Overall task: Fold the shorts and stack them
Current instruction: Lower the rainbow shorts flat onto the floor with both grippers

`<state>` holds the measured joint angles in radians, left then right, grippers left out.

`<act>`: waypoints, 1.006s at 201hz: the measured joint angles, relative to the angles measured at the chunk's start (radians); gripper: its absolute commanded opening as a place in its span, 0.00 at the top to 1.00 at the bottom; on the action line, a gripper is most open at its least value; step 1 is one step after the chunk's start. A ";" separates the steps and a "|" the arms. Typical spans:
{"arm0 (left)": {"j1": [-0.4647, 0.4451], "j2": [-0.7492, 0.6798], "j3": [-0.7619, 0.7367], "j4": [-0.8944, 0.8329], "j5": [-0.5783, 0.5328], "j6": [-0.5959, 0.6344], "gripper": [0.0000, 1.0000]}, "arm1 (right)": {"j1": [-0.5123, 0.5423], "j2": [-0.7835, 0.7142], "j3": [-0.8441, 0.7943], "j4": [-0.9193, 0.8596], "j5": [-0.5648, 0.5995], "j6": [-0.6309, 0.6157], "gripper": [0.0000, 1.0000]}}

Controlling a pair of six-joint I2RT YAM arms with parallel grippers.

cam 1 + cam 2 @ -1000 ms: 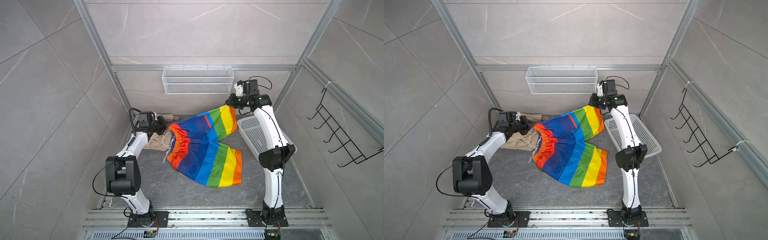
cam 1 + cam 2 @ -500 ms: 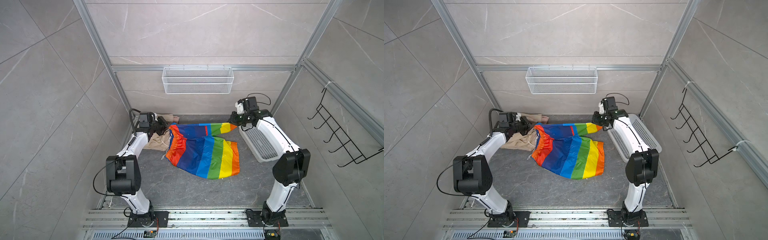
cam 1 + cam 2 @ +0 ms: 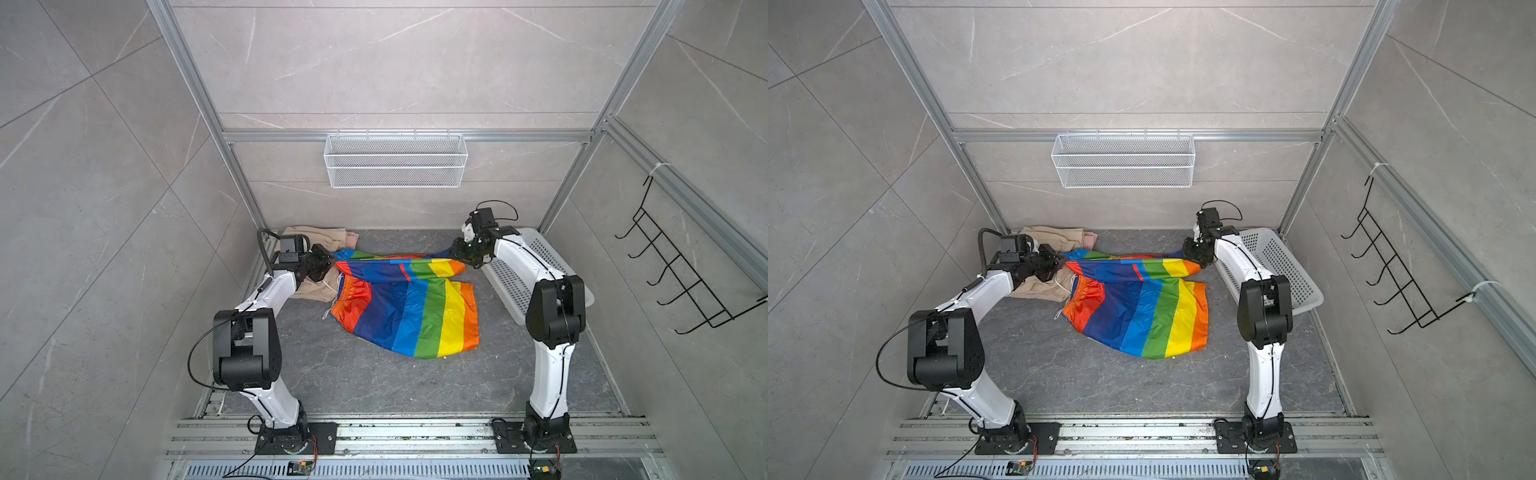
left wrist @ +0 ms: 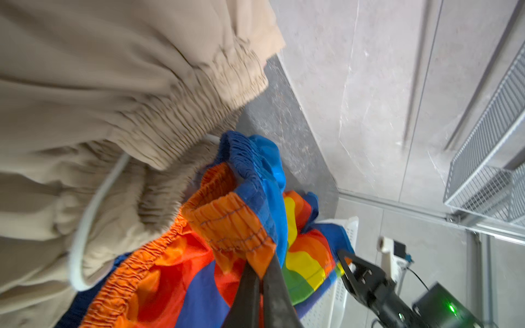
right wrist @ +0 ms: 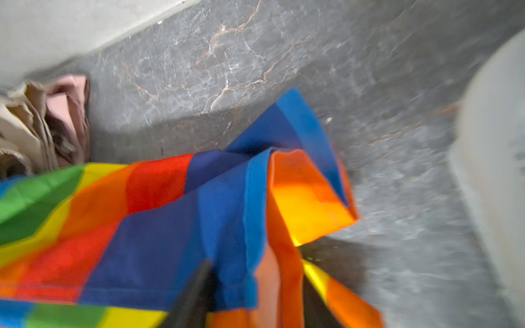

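Note:
The rainbow-striped shorts lie spread on the grey floor, their far edge held up off it between my grippers. My left gripper is shut on their orange waistband at the left. My right gripper is at the raised leg's hem, its jaws apart with the hem still hanging between them. The beige shorts lie bunched under my left gripper. A bit of the salmon-pink shorts shows under beige cloth at the back wall.
A white perforated basket lies along the right wall beside my right arm. A white wire basket hangs on the back wall. A black hook rack is fixed to the right wall.
My right gripper has come down from high up to some way above the floor, the rainbow leg still held up, and its jaws have opened. My left gripper has stayed put, shut on the waistband.

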<state>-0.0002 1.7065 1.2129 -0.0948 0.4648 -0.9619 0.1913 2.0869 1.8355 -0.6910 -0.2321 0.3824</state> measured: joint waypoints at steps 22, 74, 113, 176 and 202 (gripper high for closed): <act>-0.021 0.002 -0.011 0.029 -0.020 -0.012 1.00 | -0.011 -0.125 -0.128 0.013 0.021 -0.006 0.18; -0.104 0.002 -0.118 0.101 -0.046 -0.041 1.00 | -0.009 -0.463 -0.594 0.120 0.059 0.005 0.25; -0.132 0.002 -0.208 0.115 -0.076 -0.036 1.00 | -0.009 -0.407 -0.772 0.197 0.079 0.017 0.37; -0.133 0.002 -0.356 0.190 -0.103 -0.037 1.00 | -0.020 -0.293 -0.768 0.273 0.152 0.024 0.82; -0.136 0.001 -0.404 0.220 -0.117 -0.037 1.00 | -0.024 -0.264 -0.719 0.274 0.178 0.035 0.96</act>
<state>-0.1360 1.7077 0.8089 0.1257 0.3481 -0.9993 0.1677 1.8233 1.1168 -0.4175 -0.0544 0.4175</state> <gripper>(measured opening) 0.043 0.083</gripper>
